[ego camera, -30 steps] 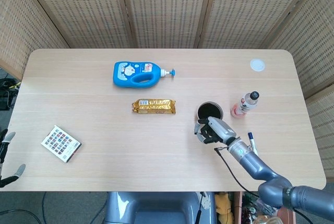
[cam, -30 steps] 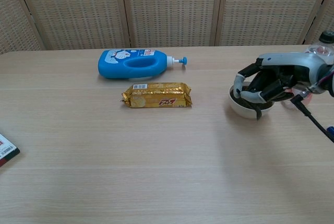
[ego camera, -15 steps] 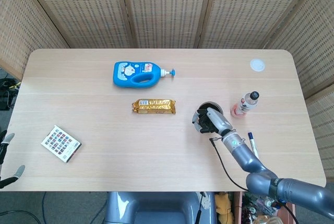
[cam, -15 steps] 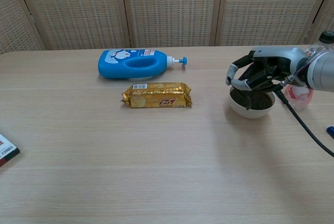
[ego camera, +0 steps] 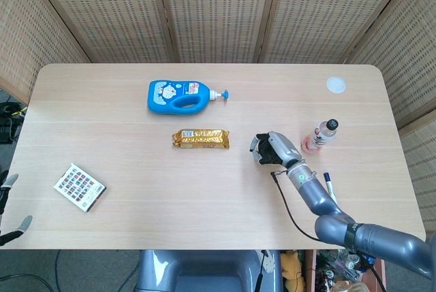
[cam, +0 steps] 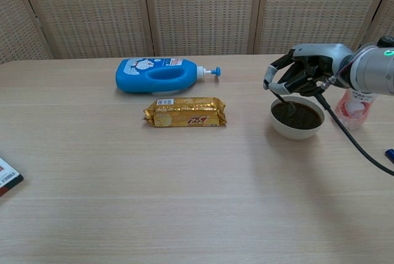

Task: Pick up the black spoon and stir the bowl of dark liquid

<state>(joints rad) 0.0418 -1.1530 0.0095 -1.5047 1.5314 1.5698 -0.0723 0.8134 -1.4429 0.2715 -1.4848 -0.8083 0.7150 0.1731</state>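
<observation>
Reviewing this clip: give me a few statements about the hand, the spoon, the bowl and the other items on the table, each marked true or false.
1. The right hand holds the black spoon with its tip down in the bowl of dark liquid. True.
2. The blue bottle stands upright. False: it lies on its side, pump nozzle pointing toward the right of the head view.
3. The gold snack packet lies between the blue bottle and the table's near edge. True.
4. The small bottle with a pink label is inside the bowl. False: it stands on the table beside the bowl.
5. The left hand is gripping the card pack. False: it sits at the table's edge, apart from the pack, holding nothing.
</observation>
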